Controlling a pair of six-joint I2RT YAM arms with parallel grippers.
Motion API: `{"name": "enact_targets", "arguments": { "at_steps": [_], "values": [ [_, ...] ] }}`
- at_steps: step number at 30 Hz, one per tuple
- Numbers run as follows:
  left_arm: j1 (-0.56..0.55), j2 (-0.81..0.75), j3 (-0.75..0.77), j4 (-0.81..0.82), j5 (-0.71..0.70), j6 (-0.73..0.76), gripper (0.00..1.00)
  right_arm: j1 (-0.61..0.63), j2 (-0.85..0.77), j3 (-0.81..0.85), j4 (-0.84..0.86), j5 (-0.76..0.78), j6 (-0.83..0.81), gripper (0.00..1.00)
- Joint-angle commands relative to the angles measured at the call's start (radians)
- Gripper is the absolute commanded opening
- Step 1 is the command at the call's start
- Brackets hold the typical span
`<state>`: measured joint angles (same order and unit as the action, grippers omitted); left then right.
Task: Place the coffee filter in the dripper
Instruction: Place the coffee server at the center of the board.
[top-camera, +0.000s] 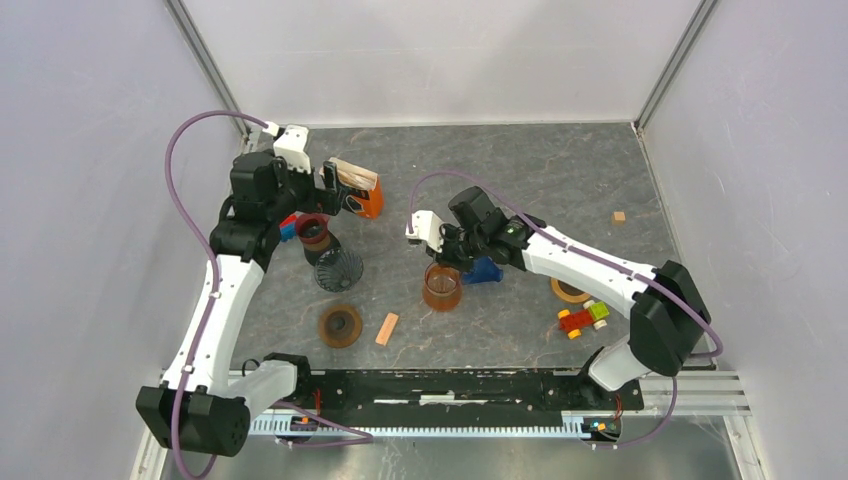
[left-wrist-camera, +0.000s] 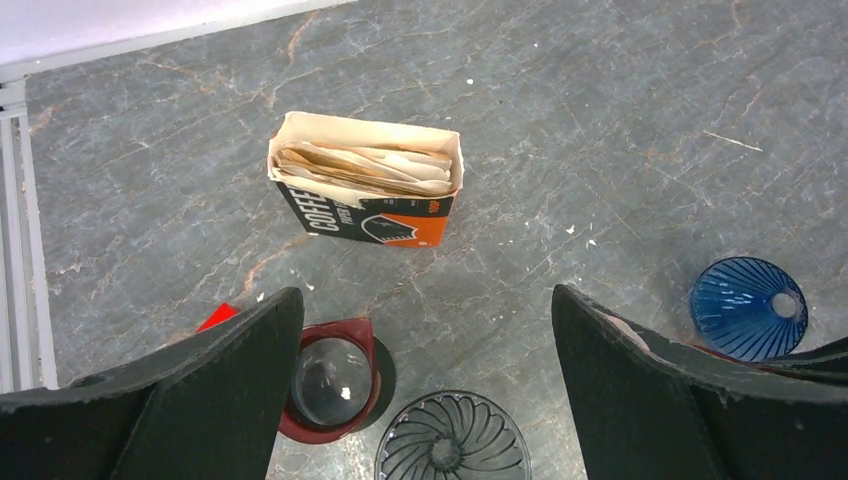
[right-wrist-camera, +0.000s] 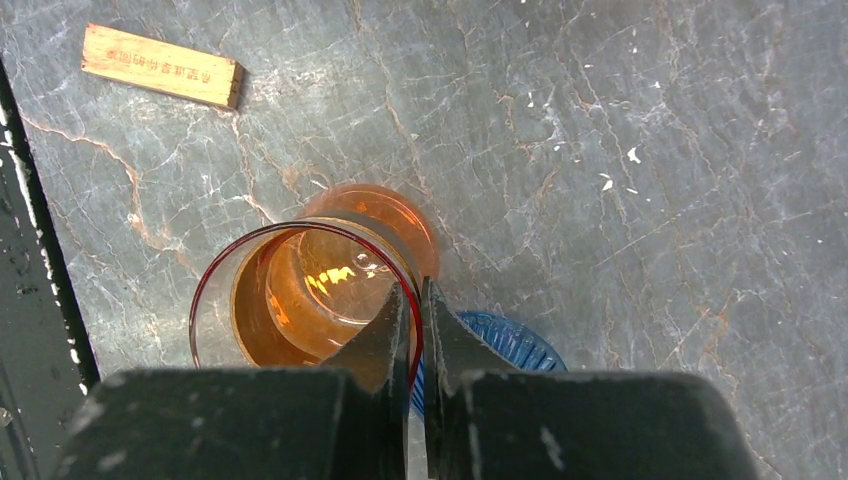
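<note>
Fingers (left-wrist-camera: 640, 390) of the left gripper (left-wrist-camera: 425, 298), left wrist view: spread wide, empty, above the open coffee filter box (left-wrist-camera: 365, 190) standing on the grey veined stone table (left-wrist-camera: 600, 120). Right wrist view: right gripper (right-wrist-camera: 415, 300) pinched on the orange glass (right-wrist-camera: 300, 300) rim, blue dripper (right-wrist-camera: 500, 345) just beside. Top view: plain white walls (top-camera: 420, 60) enclose the table

Coffee filters (left-wrist-camera: 365, 165): beige paper, packed upright in an open black-and-orange box (left-wrist-camera: 385, 225) standing on the table (left-wrist-camera: 620, 120), ahead of the open left gripper (left-wrist-camera: 425, 300). Orange translucent glass (right-wrist-camera: 330, 270): upright, rim pinched by the right gripper (right-wrist-camera: 415, 300).
</note>
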<state>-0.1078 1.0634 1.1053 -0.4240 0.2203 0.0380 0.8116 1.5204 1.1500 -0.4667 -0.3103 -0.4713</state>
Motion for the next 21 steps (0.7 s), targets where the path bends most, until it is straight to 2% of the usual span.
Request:
{"name": "enact_targets", "arguments": {
  "at_steps": [1, 7, 8, 9, 12, 14, 16, 21],
  "values": [
    [0.004, -0.030, -0.010, 0.054, 0.031, -0.012, 1.00, 0.006, 0.012, 0.059, 0.039, -0.033, 0.004, 0.00],
    [0.004, -0.034, -0.035, 0.067, 0.051, -0.002, 1.00, 0.009, 0.022, 0.063, 0.031, -0.036, 0.014, 0.00],
    [0.004, -0.035, -0.038, 0.067, 0.053, 0.004, 1.00, 0.009, 0.023, 0.065, 0.030, -0.028, 0.016, 0.05],
    [0.005, -0.036, -0.043, 0.065, 0.054, 0.010, 1.00, 0.009, 0.022, 0.069, 0.025, -0.018, 0.017, 0.13],
    [0.004, -0.043, -0.057, 0.065, 0.047, 0.031, 1.00, 0.009, 0.005, 0.086, 0.012, 0.023, 0.017, 0.46],
    [0.005, -0.045, -0.065, 0.065, 0.044, 0.042, 1.00, 0.009, -0.020, 0.088, 0.007, 0.051, 0.021, 0.71],
    [0.005, -0.047, -0.065, 0.061, 0.044, 0.051, 1.00, 0.010, -0.044, 0.100, -0.018, 0.064, 0.012, 0.80],
    [0.005, -0.053, -0.067, 0.057, 0.040, 0.057, 1.00, -0.050, -0.160, 0.083, -0.090, 0.106, -0.003, 0.82]
  ]
}}
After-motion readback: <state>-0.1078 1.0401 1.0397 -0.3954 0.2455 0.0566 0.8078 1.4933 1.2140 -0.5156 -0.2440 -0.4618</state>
